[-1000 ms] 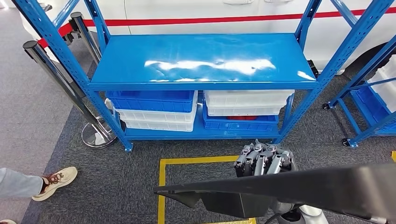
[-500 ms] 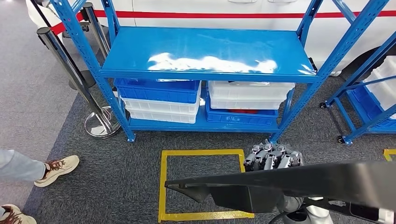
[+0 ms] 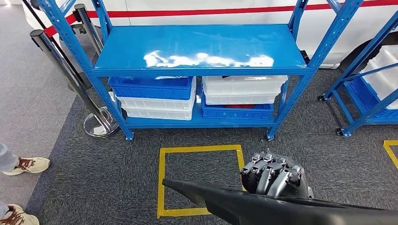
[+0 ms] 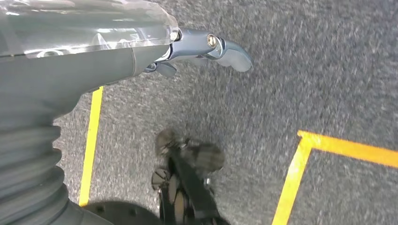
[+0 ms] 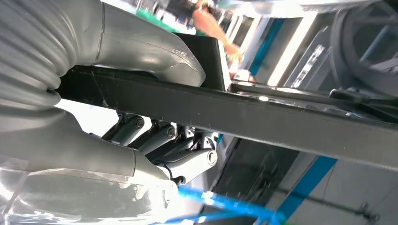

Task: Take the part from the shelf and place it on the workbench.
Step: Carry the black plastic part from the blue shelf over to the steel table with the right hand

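I had the right hand (image 3: 274,176) at the lower centre-right of the head frame, its fingers (image 5: 155,140) wrapped over the edge of the long black part (image 3: 281,208), thumb on the opposite face in the right wrist frame. So the fingers were clamped on the part, which ran flat across the bottom of the head frame, tapering to a point at lower centre. I judged that carrying it level and low, clear of the blue shelf (image 3: 202,47), kept so long a piece from swinging or catching the uprights.

The shelf filled the upper middle of the frame, its top board bare, with blue and white bins (image 3: 155,101) stacked on the lower board. A yellow floor square (image 3: 162,180) lay just in front, and a person's shoe (image 3: 28,164) at the left edge.

The left hand (image 4: 206,47) hung over the carpet, fingers loosely extended and holding nothing.

The bench was nowhere in these frames, so placing remained undone.
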Available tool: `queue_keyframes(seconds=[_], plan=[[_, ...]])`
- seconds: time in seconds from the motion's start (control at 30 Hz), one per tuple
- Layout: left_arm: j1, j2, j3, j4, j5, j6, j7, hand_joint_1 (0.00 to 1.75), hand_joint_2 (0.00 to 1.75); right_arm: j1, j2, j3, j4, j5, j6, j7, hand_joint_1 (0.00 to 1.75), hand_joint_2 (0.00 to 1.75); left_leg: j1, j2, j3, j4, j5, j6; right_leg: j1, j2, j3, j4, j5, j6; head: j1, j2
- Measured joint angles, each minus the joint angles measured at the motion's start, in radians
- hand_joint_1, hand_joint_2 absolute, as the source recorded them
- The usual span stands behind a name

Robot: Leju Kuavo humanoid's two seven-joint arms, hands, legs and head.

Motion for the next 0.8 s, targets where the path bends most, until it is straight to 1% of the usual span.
queue_keyframes(seconds=[0.03, 0.07, 0.1, 0.13, 0.17, 0.2, 0.23, 0.27, 0.33, 0.37, 0.4, 0.43, 0.47, 0.5, 0.53, 0.57, 0.6, 0.63, 0.67, 0.7, 0.73, 0.77, 0.8], plan=[[0.0, 0.003, 0.006, -0.002, 0.0, 0.006, 0.002, 0.0, 1.75, 0.006, 0.001, 0.003, -0.011, 0.012, -0.01, 0.0, 1.75, 1.75, 0.0, 0.0, -0.015, 0.043, -0.012, -0.001, 0.002, 0.005, -0.005, 0.003, 0.002, -0.001, 0.0, 0.0], [0.0, 0.008, 0.012, -0.004, 0.0, 0.012, 0.005, 0.0, 1.75, 0.01, 0.002, 0.008, -0.021, 0.022, -0.017, 0.0, 1.75, 1.75, 0.0, -0.001, -0.012, 0.049, -0.003, -0.002, 0.002, 0.012, -0.01, 0.008, 0.003, -0.001, 0.0, 0.0], [-0.001, 0.012, 0.018, -0.006, 0.0, 0.019, 0.007, 0.0, 1.75, 0.011, 0.002, 0.013, -0.029, 0.03, -0.022, 0.0, 1.75, 1.75, 0.001, -0.003, 0.011, 0.014, 0.023, -0.002, 0.002, 0.02, -0.014, 0.013, 0.003, 0.0, 0.0, 0.0], [-0.001, 0.015, 0.024, -0.008, 0.0, 0.023, 0.008, 0.0, 1.75, 0.012, 0.002, 0.019, -0.038, 0.036, -0.026, 0.0, 1.75, 1.75, 0.002, -0.011, 0.049, -0.052, 0.058, -0.002, 0.002, 0.029, -0.018, 0.021, 0.001, 0.002, 0.0, 0.0], [-0.002, 0.019, 0.029, -0.009, 0.001, 0.025, 0.009, 0.0, 1.75, 0.012, 0.002, 0.025, -0.045, 0.039, -0.028, 0.0, 1.75, 1.75, 0.004, -0.031, 0.09, -0.121, 0.081, 0.0, 0.002, 0.038, -0.024, 0.028, 0.0, 0.005, 0.0, 0.0], [-0.002, 0.021, 0.034, -0.01, 0.001, 0.028, 0.01, 0.0, 1.75, 0.012, 0.002, 0.029, -0.051, 0.042, -0.031, 0.0, 1.75, 1.75, 0.006, -0.051, 0.118, -0.173, 0.095, 0.001, 0.002, 0.047, -0.031, 0.037, -0.001, 0.009, 0.0, 0.0], [-0.003, 0.023, 0.038, -0.011, 0.001, 0.033, 0.01, 0.0, 1.75, 0.013, 0.003, 0.033, -0.056, 0.045, -0.033, 0.0, 1.75, 1.75, 0.008, -0.066, 0.134, -0.203, 0.098, 0.003, 0.003, 0.056, -0.038, 0.045, -0.001, 0.014, 0.0, 0.0], [-0.004, 0.024, 0.042, -0.011, 0.001, 0.038, 0.01, 0.0, 1.75, 0.017, 0.003, 0.037, -0.062, 0.05, -0.038, 0.001, 1.75, 1.75, 0.008, -0.073, 0.136, -0.211, 0.094, 0.006, 0.003, 0.065, -0.046, 0.05, 0.001, 0.02, 0.0, 0.0], [-0.007, 0.023, 0.049, -0.011, -0.009, 0.053, 0.011, 0.0, 1.75, 0.03, 0.003, 0.043, -0.078, 0.065, -0.05, 0.001, 1.75, 1.75, 0.009, -0.056, 0.13, -0.217, 0.097, 0.014, 0.002, 0.081, -0.054, 0.054, 0.006, 0.032, -0.001, 0.0], [-0.01, 0.023, 0.05, -0.011, -0.017, 0.061, 0.014, 0.0, 1.75, 0.04, 0.003, 0.045, -0.088, 0.071, -0.056, 0.001, 1.75, 1.75, 0.01, -0.046, 0.13, -0.221, 0.1, 0.019, 0.003, 0.077, -0.059, 0.06, 0.001, 0.037, -0.001, 0.0], [-0.012, 0.023, 0.05, -0.011, -0.027, 0.068, 0.017, 0.0, 1.75, 0.049, 0.003, 0.046, -0.096, 0.075, -0.061, 0.001, 1.75, 1.75, 0.012, -0.036, 0.13, -0.225, 0.104, 0.026, 0.003, 0.064, -0.069, 0.081, -0.013, 0.043, 0.0, 0.0], [-0.013, 0.022, 0.05, -0.011, -0.038, 0.073, 0.02, 0.0, 1.75, 0.058, 0.003, 0.047, -0.104, 0.077, -0.066, 0.002, 1.75, 1.75, 0.014, -0.024, 0.13, -0.229, 0.106, 0.031, 0.002, 0.045, -0.091, 0.126, -0.04, 0.048, 0.0, 0.0], [-0.014, 0.023, 0.05, -0.011, -0.049, 0.075, 0.024, 0.0, 1.75, 0.067, 0.001, 0.048, -0.111, 0.078, -0.074, 0.002, 1.75, 1.75, 0.013, -0.012, 0.128, -0.23, 0.107, 0.034, 0.001, 0.025, -0.121, 0.188, -0.073, 0.054, 0.001, 0.0], [-0.014, 0.023, 0.05, -0.011, -0.06, 0.076, 0.028, 0.0, 1.75, 0.074, -0.001, 0.05, -0.116, 0.079, -0.082, 0.002, 1.75, 1.75, 0.011, 0.0, 0.126, -0.23, 0.108, 0.036, -0.002, 0.013, -0.152, 0.252, -0.103, 0.059, 0.001, 0.0], [-0.014, 0.023, 0.049, -0.011, -0.072, 0.076, 0.033, 0.0, 1.75, 0.079, -0.005, 0.053, -0.119, 0.08, -0.093, 0.002, 1.75, 1.75, 0.01, 0.013, 0.125, -0.23, 0.108, 0.036, -0.005, 0.006, -0.177, 0.305, -0.121, 0.063, 0.0, 0.0], [-0.014, 0.023, 0.047, -0.011, -0.084, 0.076, 0.041, 0.0, 1.75, 0.083, -0.013, 0.056, -0.12, 0.081, -0.105, 0.002, 1.75, 1.75, 0.01, 0.025, 0.125, -0.229, 0.108, 0.036, -0.008, 0.003, -0.183, 0.32, -0.117, 0.066, 0.0, 0.0], [-0.016, 0.024, 0.045, -0.011, -0.093, 0.077, 0.048, 0.0, 1.75, 0.088, -0.023, 0.058, -0.123, 0.083, -0.112, 0.002, 1.75, 1.75, 0.01, 0.036, 0.125, -0.229, 0.108, 0.036, -0.009, -0.002, -0.169, 0.296, -0.096, 0.066, 0.0, 0.0], [-0.018, 0.024, 0.044, -0.011, -0.101, 0.078, 0.055, 0.0, 1.75, 0.098, -0.032, 0.06, -0.129, 0.086, -0.115, 0.002, 1.75, 1.75, 0.01, 0.046, 0.127, -0.229, 0.107, 0.035, -0.008, -0.011, -0.14, 0.246, -0.065, 0.065, 0.0, 0.0], [-0.02, 0.023, 0.042, -0.01, -0.107, 0.079, 0.061, 0.0, 1.75, 0.117, -0.039, 0.06, -0.141, 0.091, -0.114, 0.002, 1.75, 1.75, 0.009, 0.053, 0.129, -0.23, 0.105, 0.033, -0.006, -0.032, -0.1, 0.173, -0.033, 0.06, 0.001, 0.0], [-0.021, 0.023, 0.042, -0.009, -0.111, 0.08, 0.065, 0.0, 1.75, 0.139, -0.043, 0.059, -0.154, 0.098, -0.108, 0.002, 1.75, 1.75, 0.007, 0.06, 0.132, -0.229, 0.103, 0.03, 0.001, -0.057, -0.065, 0.109, -0.014, 0.053, 0.001, 0.0], [-0.021, 0.023, 0.042, -0.008, -0.114, 0.081, 0.067, 0.0, 1.75, 0.16, -0.046, 0.058, -0.167, 0.104, -0.104, 0.002, 1.75, 1.75, 0.006, 0.067, 0.133, -0.228, 0.101, 0.025, 0.008, -0.077, -0.043, 0.065, -0.004, 0.046, 0.001, 0.0], [-0.02, 0.022, 0.042, -0.007, -0.115, 0.082, 0.069, 0.0, 1.75, 0.181, -0.048, 0.057, -0.178, 0.11, -0.102, 0.002, 1.75, 1.75, 0.004, 0.076, 0.135, -0.228, 0.099, 0.02, 0.015, -0.089, -0.033, 0.042, -0.003, 0.039, 0.0, 0.0], [-0.02, 0.021, 0.042, -0.007, -0.116, 0.082, 0.069, 0.0, 1.75, 0.199, -0.05, 0.056, -0.185, 0.115, -0.101, 0.002, 1.75, 1.75, 0.002, 0.087, 0.137, -0.228, 0.098, 0.015, 0.019, -0.086, -0.034, 0.038, -0.005, 0.033, 0.0, 0.0]])
